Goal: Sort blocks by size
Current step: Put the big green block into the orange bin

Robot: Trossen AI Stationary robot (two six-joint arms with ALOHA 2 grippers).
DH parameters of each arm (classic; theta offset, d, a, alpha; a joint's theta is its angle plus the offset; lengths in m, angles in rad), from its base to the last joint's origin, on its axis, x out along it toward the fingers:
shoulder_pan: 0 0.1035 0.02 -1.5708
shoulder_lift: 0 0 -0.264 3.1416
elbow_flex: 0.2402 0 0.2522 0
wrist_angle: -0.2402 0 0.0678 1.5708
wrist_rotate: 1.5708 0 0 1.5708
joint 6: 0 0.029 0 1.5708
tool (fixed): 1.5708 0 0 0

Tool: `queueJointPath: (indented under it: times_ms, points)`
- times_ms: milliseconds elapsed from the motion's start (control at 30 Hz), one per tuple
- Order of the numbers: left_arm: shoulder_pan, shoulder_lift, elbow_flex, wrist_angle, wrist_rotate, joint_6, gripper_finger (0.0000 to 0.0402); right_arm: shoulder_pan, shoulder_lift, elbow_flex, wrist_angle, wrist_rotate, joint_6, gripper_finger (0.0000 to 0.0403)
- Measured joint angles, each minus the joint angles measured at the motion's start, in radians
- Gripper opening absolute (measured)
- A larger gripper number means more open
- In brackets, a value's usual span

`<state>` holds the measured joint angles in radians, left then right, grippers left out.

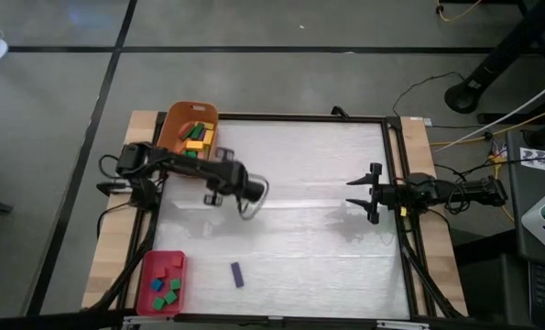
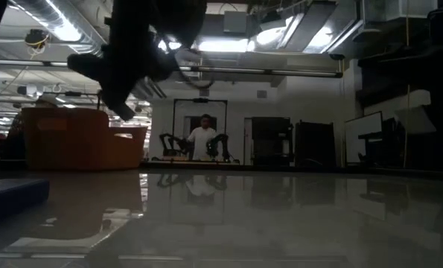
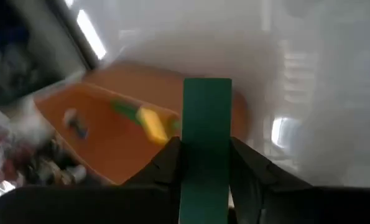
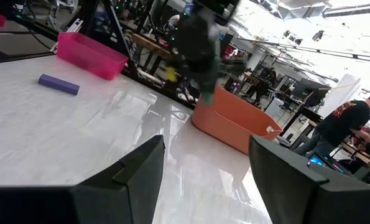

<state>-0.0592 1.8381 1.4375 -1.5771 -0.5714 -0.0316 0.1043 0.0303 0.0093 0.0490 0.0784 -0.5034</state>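
- green bar [image 3: 206, 149] pinched between left gripper's [image 3: 204, 163] two fingers, bar sticking out past the fingertips, off the table
- left gripper [image 1: 250, 191] over the table's left-centre, just beside the tub [image 1: 186, 131], arm reaching out from the left edge
- low view: left gripper [image 2: 124, 71] hangs high, clear of the surface
- tub at the far left corner holds more blocks [image 1: 197, 137]: yellow, green, orange
- yellow block [image 3: 152, 123] and a green one show in the tub [image 3: 104, 134] behind the held bar
- purple bar [image 1: 237, 274] lies alone on the near table, right of the tray [image 1: 147, 275]
- tray at the near left corner holds green and blue cubes [image 1: 167, 291]
- right gripper [image 1: 367, 193] at the right side, well apart from the blocks, fingers spread wide, holding nothing, arm level over the table [image 1: 309, 183]
- right wrist view: purple bar [image 4: 58, 84] and tray [image 4: 90, 55] beyond its open fingers [image 4: 125, 180]
- person [image 2: 202, 140] stands in the room behind
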Motion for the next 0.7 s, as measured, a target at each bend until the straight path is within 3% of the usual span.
queueJointPath:
  times_ms: [533, 700]
  points:
    - [0.422, -0.050, -0.033, 0.066, -0.063, -0.195, 0.0087, 0.000, 0.000, 0.000, -0.006, 0.007, 0.000, 0.0232]
    - [0.514, -0.050, -0.033, 0.076, -0.063, -0.257, 0.0115, 0.000, 0.000, 0.000, -0.008, 0.007, 0.000, 0.0232]
